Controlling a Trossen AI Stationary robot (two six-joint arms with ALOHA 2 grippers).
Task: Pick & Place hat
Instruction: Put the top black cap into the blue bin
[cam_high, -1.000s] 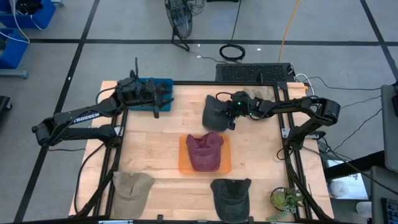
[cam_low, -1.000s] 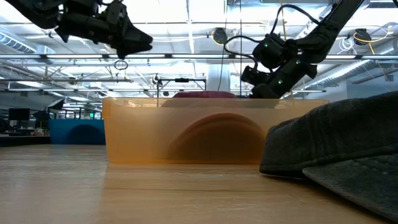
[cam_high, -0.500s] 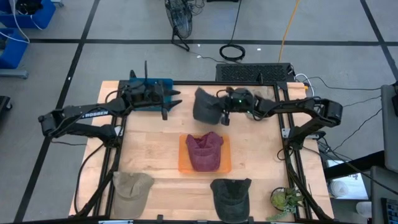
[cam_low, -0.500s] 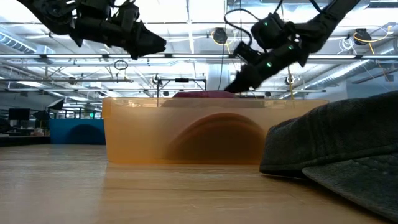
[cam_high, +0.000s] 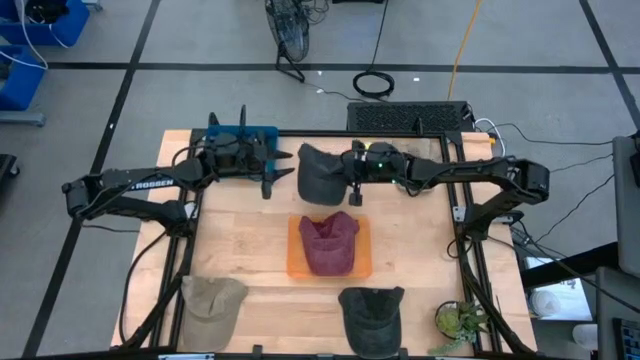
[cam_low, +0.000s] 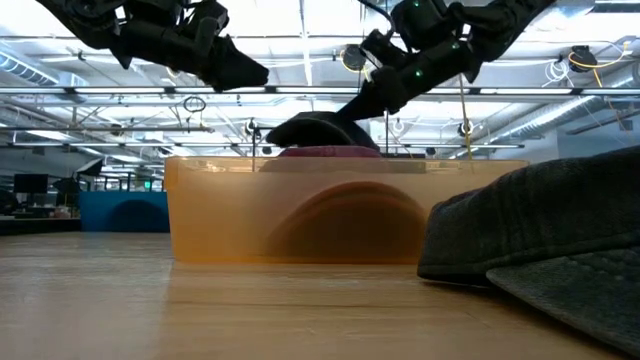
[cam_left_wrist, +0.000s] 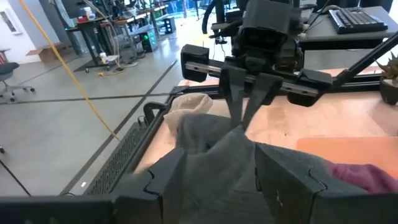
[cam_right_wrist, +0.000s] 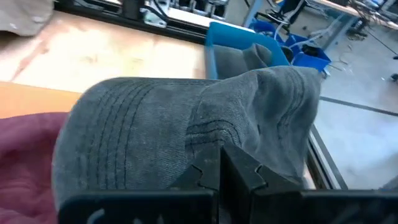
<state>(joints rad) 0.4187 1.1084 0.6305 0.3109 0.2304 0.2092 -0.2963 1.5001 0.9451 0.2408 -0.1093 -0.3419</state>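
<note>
My right gripper (cam_high: 350, 182) is shut on a dark grey hat (cam_high: 320, 172) and holds it in the air over the table's far middle, just beyond the orange tray (cam_high: 362, 268). A maroon hat (cam_high: 328, 242) lies in that tray. My left gripper (cam_high: 276, 172) stands open close to the grey hat's left side. In the left wrist view the hat (cam_left_wrist: 211, 155) shows between its two fingers; whether they touch it I cannot tell. A tan hat (cam_high: 212, 298) and another dark grey hat (cam_high: 372, 312) lie flat near the front edge. My right gripper pinches a fold of the grey hat's cloth (cam_left_wrist: 240, 129) between its two shut fingers, at the hat's right-hand side. The fingers come nearly level from the table's right, tipped slightly down. The hat (cam_low: 320, 130) hangs below and ahead of them, clear of table and tray.
A blue bin (cam_high: 240, 135) sits at the far left corner behind my left arm. A small potted plant (cam_high: 458, 320) stands at the front right. Bare wood lies to the left and right of the tray. A black frame borders the table.
My right gripper has risen and gone toward the table's left with the grey hat, which came up off the table's far part and now hangs clear. My left gripper has moved right toward the hat, rolling a little, its fingers staying open.
</note>
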